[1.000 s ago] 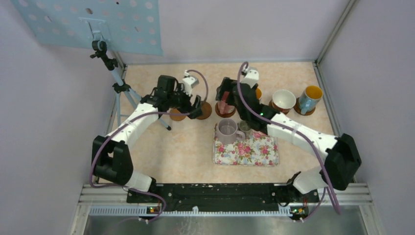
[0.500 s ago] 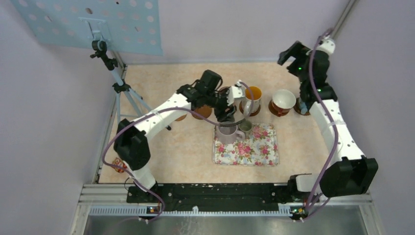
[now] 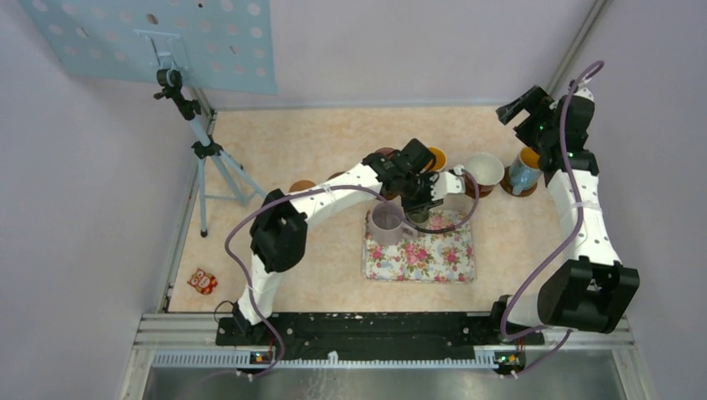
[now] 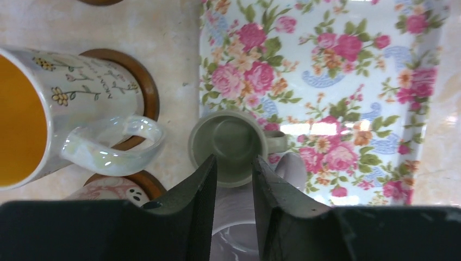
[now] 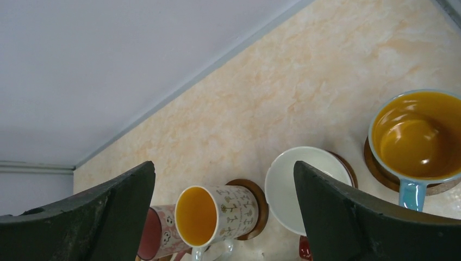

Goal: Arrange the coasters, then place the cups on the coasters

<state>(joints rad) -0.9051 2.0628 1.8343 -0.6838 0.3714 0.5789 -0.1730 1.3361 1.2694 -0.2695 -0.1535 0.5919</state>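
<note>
My left gripper (image 3: 417, 202) hangs over the floral tray's (image 3: 442, 258) far edge. Its fingers (image 4: 209, 179) stand close together with a narrow gap, tips over the small grey-green cup (image 4: 228, 142). The lavender cup (image 3: 386, 223) sits just to their left, and nothing is clamped. My right gripper (image 3: 518, 110) is raised at the far right, wide open and empty. The pink cup (image 5: 155, 234), the white cup with orange inside (image 5: 215, 217), the wide white cup (image 5: 304, 187) and the blue cup (image 5: 416, 133) each stand on a coaster. A bare coaster (image 3: 302, 186) lies to the left.
A camera tripod (image 3: 204, 148) stands at the table's far left. A small red toy (image 3: 201, 281) lies near the left front edge. Walls close in the back and right sides, near the raised right arm.
The left arm swung right from the bare coasters to the tray, its jaws narrowing. The right arm left the pink cup and rose to the far right corner, still wide open.
</note>
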